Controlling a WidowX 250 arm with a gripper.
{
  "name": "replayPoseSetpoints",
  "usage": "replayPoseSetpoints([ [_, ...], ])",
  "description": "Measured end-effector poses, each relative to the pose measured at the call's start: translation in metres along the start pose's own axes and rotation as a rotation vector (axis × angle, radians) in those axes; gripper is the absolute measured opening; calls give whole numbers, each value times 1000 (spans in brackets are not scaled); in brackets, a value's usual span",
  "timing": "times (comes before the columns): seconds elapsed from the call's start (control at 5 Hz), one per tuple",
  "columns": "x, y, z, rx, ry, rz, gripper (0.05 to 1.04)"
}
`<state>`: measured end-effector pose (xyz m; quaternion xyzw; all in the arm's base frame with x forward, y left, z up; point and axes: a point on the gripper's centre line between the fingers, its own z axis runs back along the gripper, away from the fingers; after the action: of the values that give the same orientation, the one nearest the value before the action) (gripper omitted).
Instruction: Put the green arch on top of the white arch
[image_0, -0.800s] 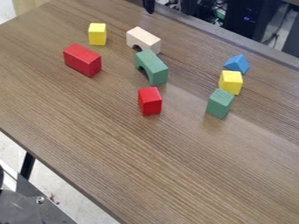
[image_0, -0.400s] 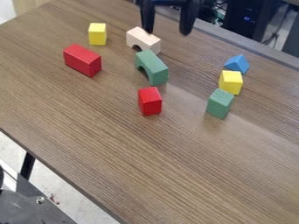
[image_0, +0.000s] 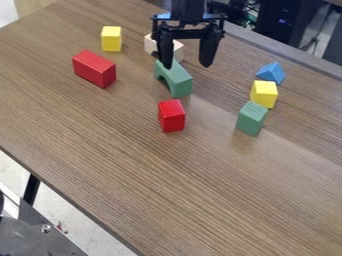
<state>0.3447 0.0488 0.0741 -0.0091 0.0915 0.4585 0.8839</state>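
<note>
In my view, the empty tool (image_0: 186, 66) has its fingers apart, and the green arch (image_0: 176, 82) lies on the bench (image_0: 127, 145) slightly lower left, its long axis slanting down toward the right.

It is bright, with soft, faint shadows. The table (image_0: 287, 150) has a pale shine toward the right.

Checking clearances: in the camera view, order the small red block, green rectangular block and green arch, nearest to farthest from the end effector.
From the end effector:
1. Green arch, just below it in the picture
2. Small red block, farther down
3. Green rectangular block, lower right
</note>
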Motion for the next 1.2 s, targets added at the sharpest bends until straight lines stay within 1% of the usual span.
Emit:
replayPoseSetpoints([
  [0.2, 3, 4, -8, -44, -39, 117, 1000],
  [0.4, 6, 2, -9, -103, -13, 167, 1000],
  [0.6, 11, 4, -5, -137, 13, 193, 1000],
  [0.8, 17, 1, -1, -150, 18, 193, 1000],
  [1.0, 24, 0, -7, -139, 33, 204, 1000],
  [1.2, 27, 1, -25, -92, 71, 212, 1000],
])
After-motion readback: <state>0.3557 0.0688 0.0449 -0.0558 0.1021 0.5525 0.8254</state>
